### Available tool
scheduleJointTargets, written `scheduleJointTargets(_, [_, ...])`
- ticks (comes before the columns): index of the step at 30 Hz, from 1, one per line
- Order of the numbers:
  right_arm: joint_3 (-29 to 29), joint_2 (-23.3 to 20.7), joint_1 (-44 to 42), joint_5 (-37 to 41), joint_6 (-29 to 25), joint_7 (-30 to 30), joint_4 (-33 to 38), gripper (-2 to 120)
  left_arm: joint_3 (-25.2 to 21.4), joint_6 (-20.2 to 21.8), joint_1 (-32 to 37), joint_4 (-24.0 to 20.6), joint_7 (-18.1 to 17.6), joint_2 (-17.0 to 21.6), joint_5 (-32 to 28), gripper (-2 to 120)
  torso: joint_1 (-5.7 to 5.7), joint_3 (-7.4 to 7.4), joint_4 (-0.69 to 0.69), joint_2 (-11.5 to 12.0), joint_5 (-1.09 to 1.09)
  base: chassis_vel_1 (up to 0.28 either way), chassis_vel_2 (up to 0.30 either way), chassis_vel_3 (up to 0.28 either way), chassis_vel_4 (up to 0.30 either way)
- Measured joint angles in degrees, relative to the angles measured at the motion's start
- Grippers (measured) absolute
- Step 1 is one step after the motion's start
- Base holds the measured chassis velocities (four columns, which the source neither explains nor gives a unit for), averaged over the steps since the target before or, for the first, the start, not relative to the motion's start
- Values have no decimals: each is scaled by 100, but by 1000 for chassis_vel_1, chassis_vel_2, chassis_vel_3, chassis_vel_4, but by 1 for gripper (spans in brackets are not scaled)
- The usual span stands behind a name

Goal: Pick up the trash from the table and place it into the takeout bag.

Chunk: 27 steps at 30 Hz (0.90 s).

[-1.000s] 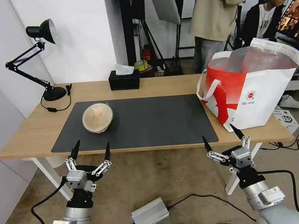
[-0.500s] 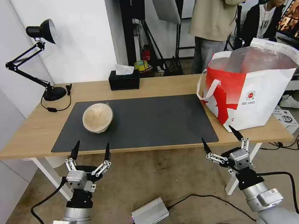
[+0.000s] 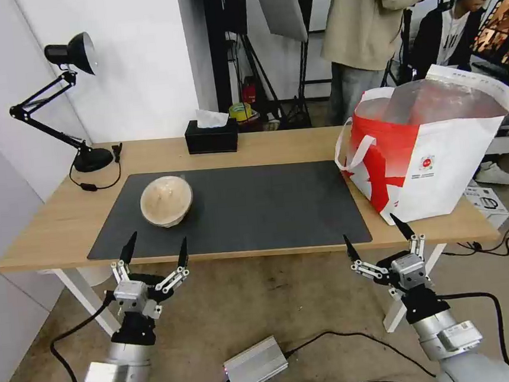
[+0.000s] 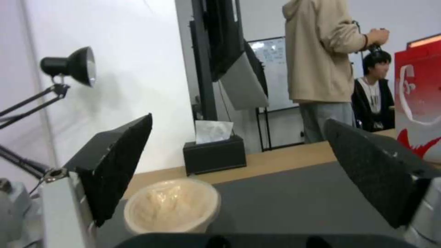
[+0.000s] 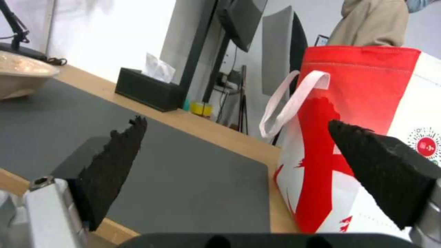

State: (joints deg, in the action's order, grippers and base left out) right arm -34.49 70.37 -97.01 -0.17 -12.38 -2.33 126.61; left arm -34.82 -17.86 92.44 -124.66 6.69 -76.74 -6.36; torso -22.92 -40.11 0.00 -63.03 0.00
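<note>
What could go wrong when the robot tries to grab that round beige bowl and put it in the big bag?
1. The round beige lidded bowl is wide and curved, so the open left gripper might slip off it.
2. The white and red takeout bag stands at the light-wood table end, partly over the edge; a bump might tip it.
3. The bag is far from the bowl, so a loose grip could drop it midway. The right gripper waits open in front of the table edge.

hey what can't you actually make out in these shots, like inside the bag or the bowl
- Takeout bag contents: head view, the foil lining and front wall hide the inside.
- Beige lidded bowl contents: its lid covers them in the head and left wrist views.
- Round logo on the bag: too small to read in the head view.
</note>
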Motion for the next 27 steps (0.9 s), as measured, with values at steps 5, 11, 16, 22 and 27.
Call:
scheduleJointTargets(5, [0, 0, 1, 0, 1, 2, 0, 100, 11, 202, -297, 177, -9, 354, -82, 100, 0, 0, 0, 0, 0, 0, 0, 0, 0])
scheduleJointTargets(11, [0, 0, 2, 1, 2, 4, 0, 100, 44, 330, -525, 292, -9, 583, -104, 100, 0, 0, 0, 0, -1, 0, 0, 0, 0])
scheduleJointTargets(16, [0, -1, 1, 2, 4, 6, 0, 100, 118, 611, -890, 382, 2, 850, -111, 100, 0, 0, 0, 0, 0, 0, 0, 0, 0])
scheduleJointTargets(22, [0, -1, 2, 4, 6, 6, 0, 100, 217, 958, -1333, 565, 90, 1201, -100, 100, 0, 0, 0, 0, -1, 0, 0, 0, 0])
scheduleJointTargets(27, [1, -1, 2, 6, 8, 6, 0, 100, 327, 1249, -1716, 725, 189, 1503, -100, 100, 0, -1, 0, 0, 0, 0, 0, 0, 0])
